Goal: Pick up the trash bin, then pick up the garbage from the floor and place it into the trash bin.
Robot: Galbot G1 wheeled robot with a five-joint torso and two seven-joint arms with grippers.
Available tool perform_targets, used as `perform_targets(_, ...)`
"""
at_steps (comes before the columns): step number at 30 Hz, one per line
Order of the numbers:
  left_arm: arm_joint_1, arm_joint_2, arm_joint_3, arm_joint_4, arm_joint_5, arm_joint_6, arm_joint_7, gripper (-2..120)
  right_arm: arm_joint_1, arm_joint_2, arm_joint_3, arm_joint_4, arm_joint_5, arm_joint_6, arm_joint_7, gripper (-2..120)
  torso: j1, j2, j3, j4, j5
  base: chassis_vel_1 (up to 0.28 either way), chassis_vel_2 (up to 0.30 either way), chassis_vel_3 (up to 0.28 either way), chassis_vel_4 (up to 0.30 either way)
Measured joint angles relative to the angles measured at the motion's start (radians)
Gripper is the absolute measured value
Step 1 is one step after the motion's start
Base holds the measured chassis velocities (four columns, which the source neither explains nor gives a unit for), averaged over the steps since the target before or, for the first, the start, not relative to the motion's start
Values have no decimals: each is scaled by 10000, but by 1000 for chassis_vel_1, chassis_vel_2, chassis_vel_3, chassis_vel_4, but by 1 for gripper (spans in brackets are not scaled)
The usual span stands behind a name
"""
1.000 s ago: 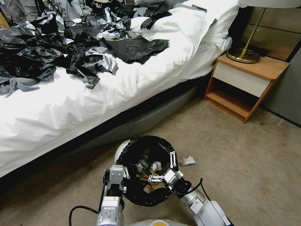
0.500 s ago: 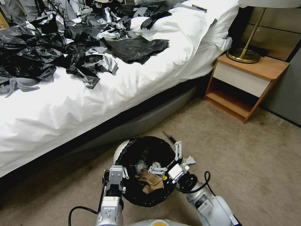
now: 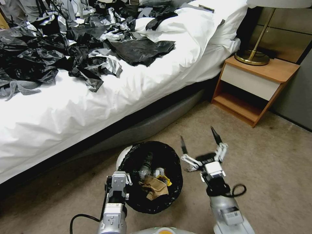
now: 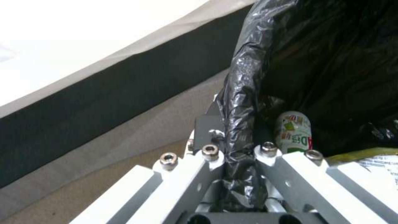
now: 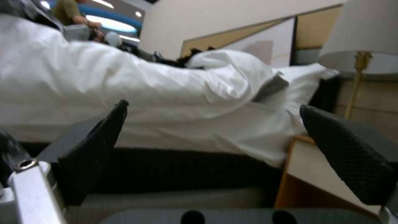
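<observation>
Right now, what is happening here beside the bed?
The robot is collecting litter from the carpet next to the bed. Its left gripper is shut on the rim of the trash bin, pinching the black liner. The bin already holds a brown paper bag, a small bottle and other scraps. The right gripper is open and empty, raised over the floor just to the right of the bin, above a white tissue lying on the carpet.

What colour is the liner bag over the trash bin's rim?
Black, glossy and crinkled. The left wrist view shows the liner bag best, pinched in the left hand.
</observation>
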State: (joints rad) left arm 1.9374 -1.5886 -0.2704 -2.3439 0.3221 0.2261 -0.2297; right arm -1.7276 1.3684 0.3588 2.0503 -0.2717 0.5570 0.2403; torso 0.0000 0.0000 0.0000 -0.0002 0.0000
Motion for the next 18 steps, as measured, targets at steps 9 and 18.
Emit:
perform_targets(9, 3, -8, 56, 31, 4, -34, -27, 0, -73, -5, 470, -323, 260, 47, 204, 100, 0, 0, 0, 1, 0, 0, 0, 0, 0)
perform_targets(18, 94, 73, 17, -120, 17, -47, -74, 0, 1884, -812, 1529, -1325, 1282, -1359, -2177, 100, 0, -1, 1, 4, 2, 0, 0, 0, 0)
